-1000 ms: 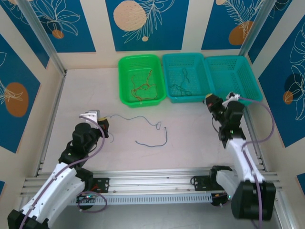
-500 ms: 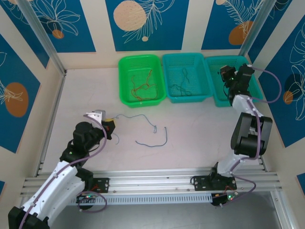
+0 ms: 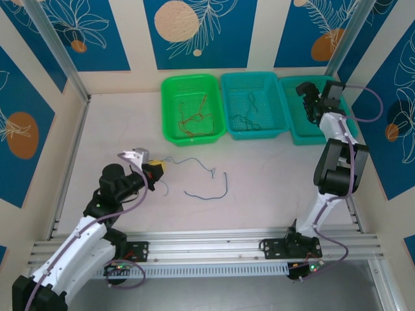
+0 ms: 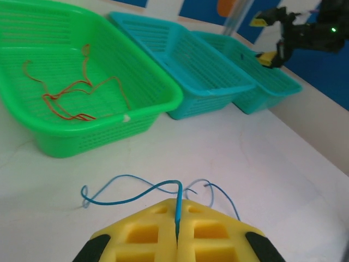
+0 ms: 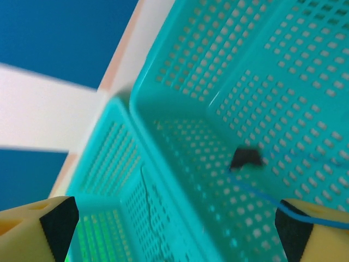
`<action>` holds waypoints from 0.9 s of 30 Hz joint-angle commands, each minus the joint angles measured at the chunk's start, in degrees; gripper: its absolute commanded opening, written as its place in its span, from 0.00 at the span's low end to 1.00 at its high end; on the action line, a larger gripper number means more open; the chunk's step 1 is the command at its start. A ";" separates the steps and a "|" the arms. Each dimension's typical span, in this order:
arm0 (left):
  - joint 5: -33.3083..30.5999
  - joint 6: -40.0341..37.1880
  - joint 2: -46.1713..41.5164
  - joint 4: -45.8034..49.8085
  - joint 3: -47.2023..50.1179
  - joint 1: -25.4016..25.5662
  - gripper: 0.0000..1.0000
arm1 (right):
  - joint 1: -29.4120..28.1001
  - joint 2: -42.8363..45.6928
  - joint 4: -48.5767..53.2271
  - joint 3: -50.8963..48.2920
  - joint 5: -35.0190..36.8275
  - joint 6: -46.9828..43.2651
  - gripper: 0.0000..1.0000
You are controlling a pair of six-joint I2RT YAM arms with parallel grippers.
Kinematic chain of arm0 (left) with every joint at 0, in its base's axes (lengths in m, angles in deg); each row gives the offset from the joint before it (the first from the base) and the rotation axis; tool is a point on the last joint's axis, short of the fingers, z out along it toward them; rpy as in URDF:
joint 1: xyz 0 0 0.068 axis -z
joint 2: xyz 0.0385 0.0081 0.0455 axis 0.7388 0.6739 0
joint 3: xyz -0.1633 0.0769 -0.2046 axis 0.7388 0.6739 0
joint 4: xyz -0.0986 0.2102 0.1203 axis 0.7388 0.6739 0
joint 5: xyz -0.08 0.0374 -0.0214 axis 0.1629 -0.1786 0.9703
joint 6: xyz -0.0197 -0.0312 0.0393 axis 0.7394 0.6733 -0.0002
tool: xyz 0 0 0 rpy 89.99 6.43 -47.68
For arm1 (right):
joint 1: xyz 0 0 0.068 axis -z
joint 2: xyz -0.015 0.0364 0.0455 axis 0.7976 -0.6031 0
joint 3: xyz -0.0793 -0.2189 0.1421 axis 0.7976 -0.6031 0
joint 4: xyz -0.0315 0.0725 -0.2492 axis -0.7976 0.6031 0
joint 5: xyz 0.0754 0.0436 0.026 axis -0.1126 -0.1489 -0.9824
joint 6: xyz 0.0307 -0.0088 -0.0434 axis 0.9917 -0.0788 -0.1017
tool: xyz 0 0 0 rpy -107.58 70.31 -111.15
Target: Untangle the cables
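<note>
Left fingers (image 4: 178, 218): shut tight, yellow pads pressed together, pinching a blue-grey cable (image 4: 131, 188) a short way in from one end. The rest of that cable trails over the surface (image 3: 272, 175) toward its middle. Its far end curls near a second blue-grey cable (image 3: 209, 192), which lies loose. From above, the two look close but not crossed. I judge the grip is there so the strand can be drawn clear of its neighbour.

Right fingers (image 3: 309, 97): over the right teal basket (image 3: 337, 126), at the far right corner of the surface. In the wrist view the pads (image 5: 54, 225) stand wide apart and clamp nothing. A third blue-grey cable (image 5: 256, 192) lies across the basket mesh below, and one end runs toward the right-hand pad. I cannot tell whether it touches the pad. A dark blur sits by the cable, too smeared to name.

Along the far edge:
- The green basket (image 3: 167, 110) holds red-orange cables (image 3: 194, 116).
- The middle teal basket (image 3: 256, 134) holds dark green cables (image 3: 249, 113).

My reading is one colour per basket, with the right basket meant for blue-grey. If so, two blue-grey strands on the surface remain to be sorted.

Writing: no brand, label or lettering legible on baskets, pads or arms.
</note>
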 commanded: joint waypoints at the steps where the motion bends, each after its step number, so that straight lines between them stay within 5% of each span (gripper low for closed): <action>1: 7.59 -2.11 1.25 -2.32 -3.15 0.29 0.00 | -2.59 6.90 1.00 -3.61 -2.29 -6.53 0.95; 4: 8.32 -2.85 2.29 -2.13 -4.73 1.30 0.00 | 0.30 8.67 0.43 -7.95 -4.53 0.50 1.00; 9: 6.90 -2.89 4.58 -3.86 -4.91 2.57 0.00 | 6.95 -3.49 18.54 3.55 -16.68 10.23 0.98; 20: 6.48 -5.19 6.71 -1.78 -8.24 5.00 0.00 | -5.67 18.51 -3.21 -15.64 -8.27 -9.90 0.98; 27: 10.55 -6.95 9.23 1.61 -14.49 7.22 0.00 | -21.94 36.07 -11.99 -32.64 -16.97 -33.15 0.96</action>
